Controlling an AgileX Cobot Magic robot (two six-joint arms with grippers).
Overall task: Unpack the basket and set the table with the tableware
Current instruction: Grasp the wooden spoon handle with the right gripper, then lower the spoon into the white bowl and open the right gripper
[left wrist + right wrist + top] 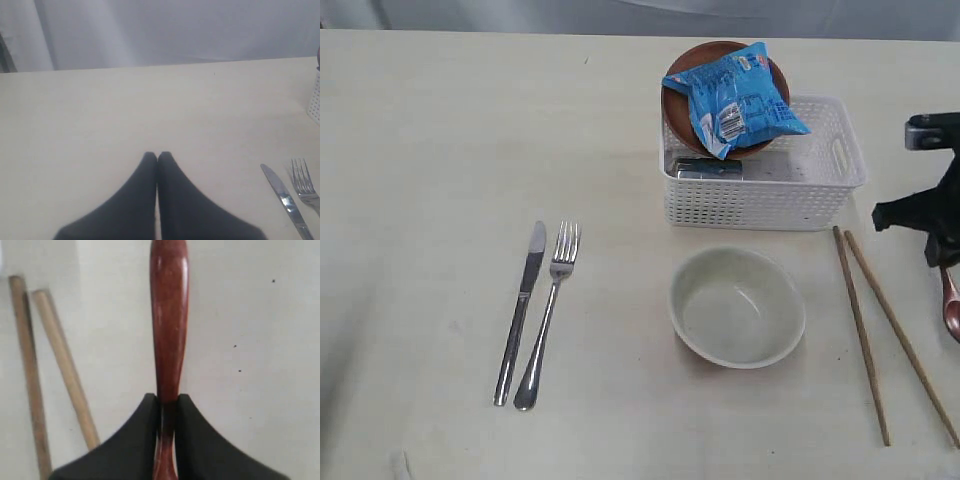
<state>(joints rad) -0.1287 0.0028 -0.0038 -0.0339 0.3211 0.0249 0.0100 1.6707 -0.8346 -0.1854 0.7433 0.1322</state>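
Your right gripper [169,399] pinches the red-brown spoon [169,315] by its handle, near the two chopsticks [65,360] lying on the table [440,130]. Your left gripper [157,156] is closed on nothing. The bowl [737,307] sits near the basket [760,205], with the knife [520,310] and fork [544,330] well to its left in the exterior view

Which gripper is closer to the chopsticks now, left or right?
Right. The right gripper, shut on the spoon, is close beside the chopsticks; the left gripper is far across the table, beyond the knife and fork.
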